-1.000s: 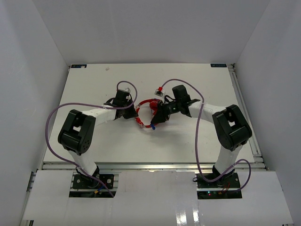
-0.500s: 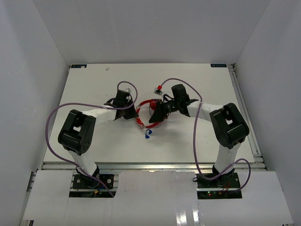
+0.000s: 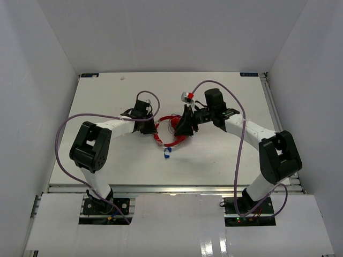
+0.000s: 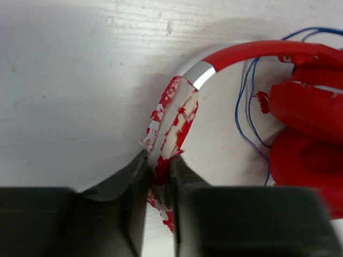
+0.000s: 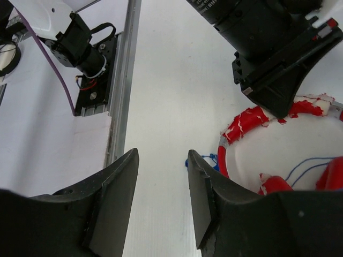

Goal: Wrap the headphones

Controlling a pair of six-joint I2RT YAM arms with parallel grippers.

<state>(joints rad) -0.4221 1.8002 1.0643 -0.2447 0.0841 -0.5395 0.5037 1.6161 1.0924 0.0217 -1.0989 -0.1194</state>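
The red headphones (image 3: 172, 128) lie on the white table at mid-centre. My left gripper (image 3: 148, 127) is opening around the red-and-white headband (image 4: 177, 115), which sits between both fingers in the left wrist view. The red ear cups (image 4: 308, 126) rest to the right of it, with the thin blue cable (image 4: 242, 115) looped beside them. My right gripper (image 3: 183, 127) is open and empty, raised over the headphones. In the right wrist view its jaws (image 5: 161, 198) stand wide apart, with the headband (image 5: 241, 124) and the blue plug (image 5: 213, 159) on the table past the right finger.
The left gripper's black body (image 5: 278, 75) shows close ahead in the right wrist view. The left arm's base (image 5: 86, 51) and the table's metal front rail (image 5: 122, 80) lie beyond. Thick purple cables (image 3: 64, 134) arc over both arms. White walls enclose the table (image 3: 107, 96).
The right gripper let go of the blue plug, which dropped to the table in front of the headphones. The right arm then lifted and swung its elbow right. The left gripper began to open.
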